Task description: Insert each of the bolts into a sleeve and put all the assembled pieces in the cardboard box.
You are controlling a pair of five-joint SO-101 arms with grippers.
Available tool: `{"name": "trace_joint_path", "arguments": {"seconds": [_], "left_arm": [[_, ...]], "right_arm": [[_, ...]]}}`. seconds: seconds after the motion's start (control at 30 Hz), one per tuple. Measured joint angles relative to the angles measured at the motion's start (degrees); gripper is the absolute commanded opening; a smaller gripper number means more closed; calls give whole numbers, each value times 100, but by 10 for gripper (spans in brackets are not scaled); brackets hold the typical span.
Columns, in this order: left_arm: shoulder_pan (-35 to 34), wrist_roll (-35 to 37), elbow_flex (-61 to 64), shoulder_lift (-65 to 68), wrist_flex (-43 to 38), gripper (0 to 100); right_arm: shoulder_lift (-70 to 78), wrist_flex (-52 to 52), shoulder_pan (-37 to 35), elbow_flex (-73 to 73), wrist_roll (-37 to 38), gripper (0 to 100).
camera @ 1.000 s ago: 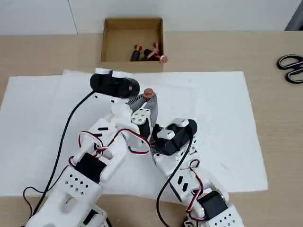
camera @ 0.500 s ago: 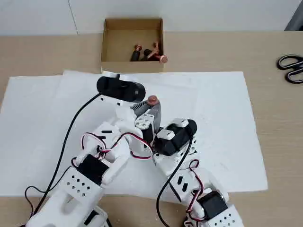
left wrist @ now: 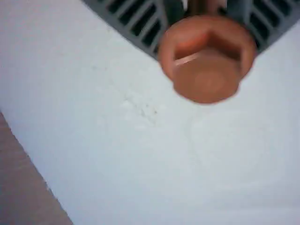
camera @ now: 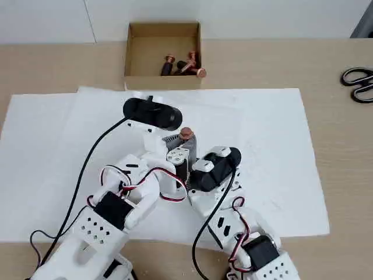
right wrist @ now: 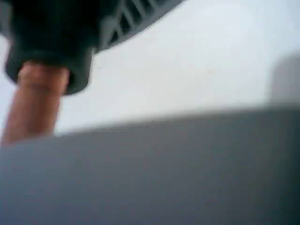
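Note:
A copper bolt [camera: 186, 133] stands head up over the white sheet, and my left gripper [camera: 184, 142] is shut on it. In the left wrist view its hexagonal head [left wrist: 206, 61] sits between grey ribbed fingers [left wrist: 131, 18]. Right beside it, on the near side, my right gripper [camera: 185, 174] is shut on a black sleeve [right wrist: 51, 42]. The bolt's copper shaft [right wrist: 35, 103] enters that sleeve in the right wrist view. The cardboard box [camera: 133, 55] stands at the table's far side and holds several assembled pieces [camera: 185, 65].
A large white paper sheet [camera: 274, 134] covers the middle of the wooden table. Black scissors [camera: 358, 83] lie at the far right edge. Both arms crowd together at the sheet's near centre.
My left arm has drawn back from the box toward the right gripper, carrying the bolt with it. The right arm has stayed nearly still.

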Motion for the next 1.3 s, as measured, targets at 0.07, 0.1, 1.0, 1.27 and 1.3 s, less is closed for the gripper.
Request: {"name": "trace_joint_path", "arguments": {"seconds": [0.07,0.1,1.0,1.27,1.3], "left_arm": [[0,0,26,0,53,6],[9,0,79,0,44,6],[-9,0,536,-35,105,253],[-105,-9,343,-211,387,255],[-193,0,229,-264,466,255]], "right_arm": [[0,0,0,0,0,4],[0,0,0,0,0,4],[0,9,0,-9,9,4],[0,9,9,-9,9,4],[0,9,9,-9,9,4]]}}
